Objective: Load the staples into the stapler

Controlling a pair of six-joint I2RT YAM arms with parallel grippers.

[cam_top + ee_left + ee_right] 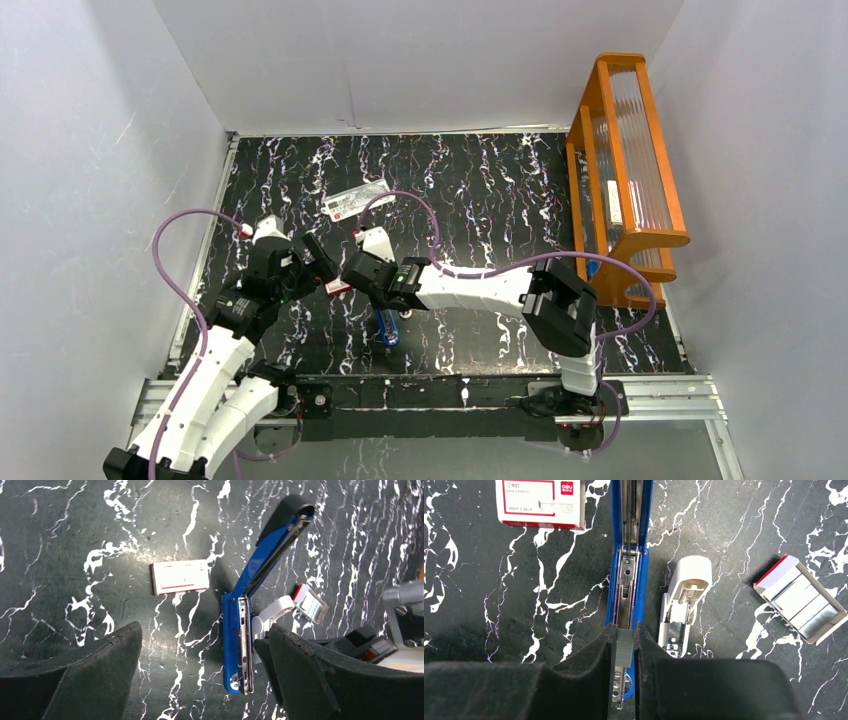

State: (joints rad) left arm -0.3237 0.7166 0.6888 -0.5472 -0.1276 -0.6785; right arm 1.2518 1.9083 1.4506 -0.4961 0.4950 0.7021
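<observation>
**A:** Where do you stand?

**B:** Your right claw (624, 634) is pinched shut on the strip (624, 650), just over the near end of the stapler (629, 580). The stapler lies hinged open on the table (484, 630) with its rail (626, 587) bared. I judge the step in hand is seating the strip in that rail.

**A:** How do you do it well?

**B:** Line the strip's length up with the rail, legs down, and lower it straight. It looks nearly aligned from the right wrist, but I can't tell whether it touches the rail. Let go only once it sits between the blue walls, or it may tip out. Mind the white tool (684, 600) just beside the stapler.

**A:** And the other arm?

**B:** Your left claw (202, 645) gapes wide and grips nothing, hanging over the table next to the stapler. You could use it to steady the blue body if it slides.

**A:** Anything to read?

**B:** The sleeve (541, 502) shows a red "deli" logo and "24/6" inside a red frame. The characters above them are cut off at the edge. The tray (801, 605) of spare staples shows no writing. The packet (358, 200) has a label too small to read.
</observation>
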